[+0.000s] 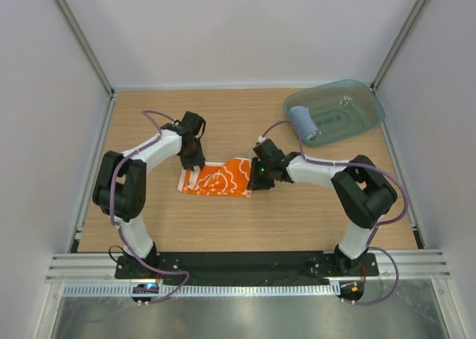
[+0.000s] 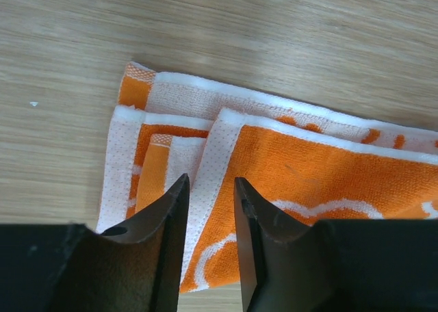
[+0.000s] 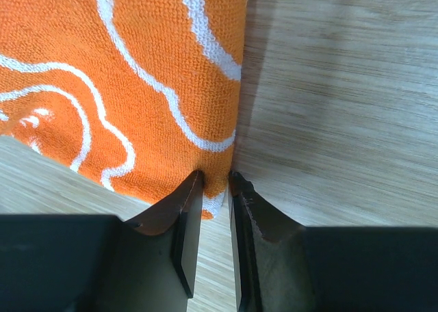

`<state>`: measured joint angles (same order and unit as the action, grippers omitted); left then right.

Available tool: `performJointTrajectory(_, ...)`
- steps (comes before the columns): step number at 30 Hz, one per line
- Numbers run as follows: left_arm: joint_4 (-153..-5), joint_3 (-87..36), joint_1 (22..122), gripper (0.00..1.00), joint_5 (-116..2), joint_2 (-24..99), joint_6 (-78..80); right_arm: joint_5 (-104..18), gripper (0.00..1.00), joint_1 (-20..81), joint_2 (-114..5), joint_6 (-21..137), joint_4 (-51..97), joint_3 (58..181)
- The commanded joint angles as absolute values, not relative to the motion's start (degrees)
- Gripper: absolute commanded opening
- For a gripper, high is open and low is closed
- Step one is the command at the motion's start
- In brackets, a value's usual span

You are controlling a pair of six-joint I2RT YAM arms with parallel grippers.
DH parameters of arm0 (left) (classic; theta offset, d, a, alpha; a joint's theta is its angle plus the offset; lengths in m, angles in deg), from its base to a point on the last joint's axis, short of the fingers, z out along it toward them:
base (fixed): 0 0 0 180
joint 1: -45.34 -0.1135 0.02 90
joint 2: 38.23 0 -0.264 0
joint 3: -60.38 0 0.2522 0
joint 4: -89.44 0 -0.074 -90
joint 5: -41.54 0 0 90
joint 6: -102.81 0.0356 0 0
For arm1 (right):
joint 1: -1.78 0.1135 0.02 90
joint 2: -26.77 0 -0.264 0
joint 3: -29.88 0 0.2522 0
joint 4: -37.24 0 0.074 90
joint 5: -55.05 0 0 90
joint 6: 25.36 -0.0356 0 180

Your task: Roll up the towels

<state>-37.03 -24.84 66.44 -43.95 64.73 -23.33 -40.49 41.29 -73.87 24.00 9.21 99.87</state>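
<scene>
Two bent arms [image 1: 126,183] [image 1: 361,190], left fingers [image 2: 168,237] astride towel [image 1: 223,180], right fingers [image 3: 185,223] pinching

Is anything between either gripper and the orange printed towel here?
Nothing visible does. The left gripper is right over the folded end of the orange towel, and the right gripper pinches its opposite edge.

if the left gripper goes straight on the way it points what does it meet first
Most likely the orange towel: the left gripper points down at the white edge of its folded-over top layer, which lies between the fingertips. Whether they already touch the cloth is unclear.
</scene>
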Motion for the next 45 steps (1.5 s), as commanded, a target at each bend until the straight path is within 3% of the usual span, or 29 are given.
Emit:
performJointTrajectory(1,-39.7,-25.9,67.3,0.32,-43.5,64.8,-24.4,-38.9,0.29,41.4,-75.3,26.2,3.5,97.8)
performJointTrajectory(3,-39.8,-25.8,67.3,0.29,-43.4,65.6,-24.5,-39.0,0.29,41.4,-75.5,26.4,3.5,97.9)
performJointTrajectory(7,-39.8,-25.6,67.4,0.02,-42.8,66.4,-24.4,-38.6,0.28,41.3,-75.5,26.7,3.3,97.5)
performJointTrajectory(8,-39.7,-25.6,67.3,0.0,-42.4,66.4,-24.4,-38.6,0.28,41.3,-75.5,26.8,3.1,97.3)
performJointTrajectory(33,-33.6,-29.4,66.4,0.0,-29.6,61.4,-21.7,-39.3,0.25,41.4,-76.5,27.5,4.1,94.4)
performJointTrajectory(36,-36.0,-27.0,66.3,0.14,-34.2,60.3,-21.6,-39.3,0.25,41.3,-76.7,27.6,4.3,94.4)
performJointTrajectory(37,-37.1,-26.0,66.3,0.28,-35.5,59.7,-21.4,-39.3,0.25,41.4,-76.7,27.6,4.3,94.3)
performJointTrajectory(40,-40.5,-24.0,66.3,0.41,-40.1,58.8,-21.1,-39.5,0.25,41.3,-76.9,27.6,4.6,94.3)
performJointTrajectory(45,-41.5,-23.6,66.4,0.42,-43.0,61.5,-21.4,-39.8,0.25,41.4,-77.4,27.6,4.9,94.4)
